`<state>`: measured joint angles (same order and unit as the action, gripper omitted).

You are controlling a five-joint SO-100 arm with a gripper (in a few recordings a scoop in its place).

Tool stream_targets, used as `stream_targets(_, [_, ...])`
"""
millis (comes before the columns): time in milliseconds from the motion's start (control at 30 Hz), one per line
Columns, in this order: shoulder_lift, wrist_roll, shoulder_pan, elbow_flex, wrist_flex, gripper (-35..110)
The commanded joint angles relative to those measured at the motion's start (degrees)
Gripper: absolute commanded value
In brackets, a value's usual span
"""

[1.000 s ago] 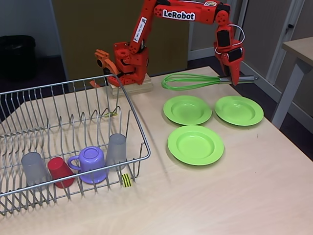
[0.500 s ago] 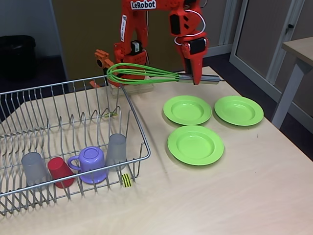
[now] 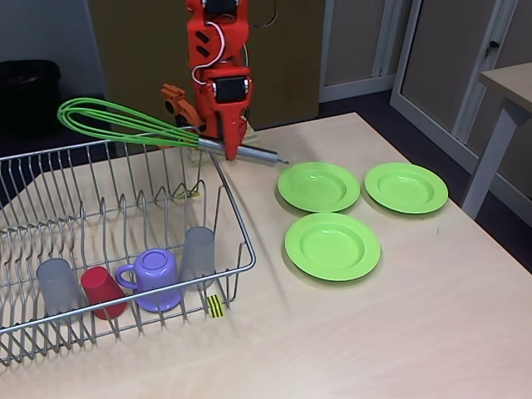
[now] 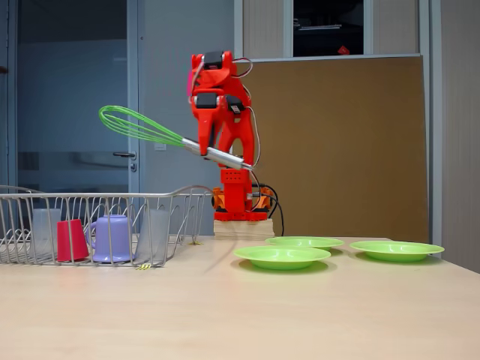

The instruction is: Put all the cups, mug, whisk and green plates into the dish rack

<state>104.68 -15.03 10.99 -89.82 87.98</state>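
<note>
Orange two-finger gripper (image 3: 230, 143) clamped on slim silver handle of green-wired balloon whisk (image 3: 125, 125), held aloft, tilted, loops above silver wire dish rack (image 3: 237, 220). Yellow-black striped tape (image 3: 215, 306) on table at rack front, no lettering legible. Three lime-green plates (image 3: 332, 245) on table (image 3: 399, 332).

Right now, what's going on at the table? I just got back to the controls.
The orange arm's end effector is shut on the slim silver handle of the green wire balloon whisk, holding it in the air with its loops over the back edge of the silver wire dish rack. Already in the rack are two translucent grey tumblers, the red cup and the lilac-purple handled mug. The three round lime-green plates lie on the table, not yet moved.
</note>
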Motion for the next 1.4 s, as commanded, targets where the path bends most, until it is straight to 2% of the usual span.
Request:
stream_targets(0, [1.1, -7.1, 6.4, -0.6, -2.8, 0])
stream_targets(433, [-14.2, -22.9, 20.6, 17.5, -3.3, 0])
stream_targets(767, [-29.2, -25.3, 22.8, 22.2, -5.3, 0])
stream_targets(1367, [-43.9, -26.4, 24.1, 26.2, -5.2, 0])
